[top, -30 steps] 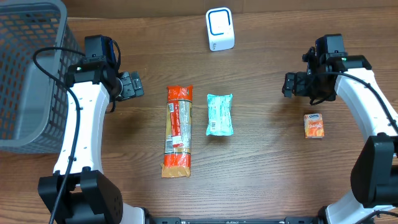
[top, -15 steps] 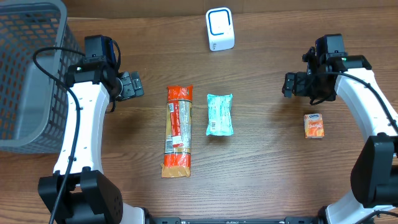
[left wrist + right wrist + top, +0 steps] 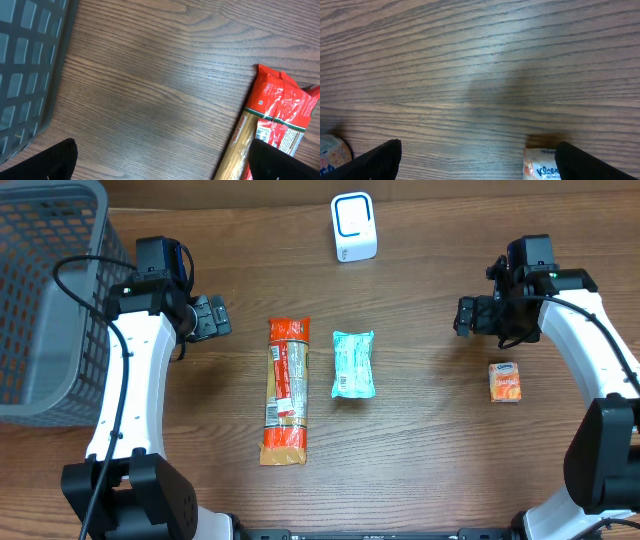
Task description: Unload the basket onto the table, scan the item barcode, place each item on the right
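Observation:
Three packaged items lie on the wooden table: a long red-and-orange pasta pack (image 3: 286,390), a teal packet (image 3: 353,364) just right of it, and a small orange tissue pack (image 3: 505,381) at the right. A white barcode scanner with a blue ring (image 3: 353,227) stands at the back centre. My left gripper (image 3: 215,317) hovers open, left of the pasta pack's top end (image 3: 272,120), with bare wood between its fingertips (image 3: 52,160). My right gripper (image 3: 463,316) is open too, up and left of the tissue pack (image 3: 542,167), which shows beside one fingertip (image 3: 590,162).
A grey mesh basket (image 3: 45,300) fills the back left corner, and its wall (image 3: 25,75) runs close to the left gripper. A pale packet end (image 3: 332,150) peeks in at the lower left of the right wrist view.

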You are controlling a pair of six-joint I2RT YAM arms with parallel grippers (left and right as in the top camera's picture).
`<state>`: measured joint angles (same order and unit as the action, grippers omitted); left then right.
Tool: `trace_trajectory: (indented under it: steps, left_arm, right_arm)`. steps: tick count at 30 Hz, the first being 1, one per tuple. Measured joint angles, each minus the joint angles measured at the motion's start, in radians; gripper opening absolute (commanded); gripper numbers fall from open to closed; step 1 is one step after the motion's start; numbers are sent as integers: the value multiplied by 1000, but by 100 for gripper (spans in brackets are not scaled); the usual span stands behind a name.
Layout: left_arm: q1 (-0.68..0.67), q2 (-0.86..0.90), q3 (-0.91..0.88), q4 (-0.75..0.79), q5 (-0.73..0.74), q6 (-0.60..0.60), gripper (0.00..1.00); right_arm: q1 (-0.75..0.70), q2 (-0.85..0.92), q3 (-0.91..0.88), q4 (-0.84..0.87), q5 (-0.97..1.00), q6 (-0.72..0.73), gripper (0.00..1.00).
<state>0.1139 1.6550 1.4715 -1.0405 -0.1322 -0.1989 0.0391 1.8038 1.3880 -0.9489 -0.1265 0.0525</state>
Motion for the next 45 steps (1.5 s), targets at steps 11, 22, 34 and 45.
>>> trace_trajectory:
  steps: [11, 22, 34, 45]
  left_arm:
    - [0, 0, 0, 0, 0, 0, 100]
    - [0, 0, 0, 0, 0, 0, 100]
    - [0, 0, 0, 0, 0, 0, 100]
    - [0, 0, 0, 0, 0, 0, 100]
  right_arm:
    - [0, 0, 0, 0, 0, 0, 100]
    - [0, 0, 0, 31, -1, -1, 100]
    - [0, 0, 0, -42, -94, 0, 100]
    - [0, 0, -1, -58, -410, 2, 78]
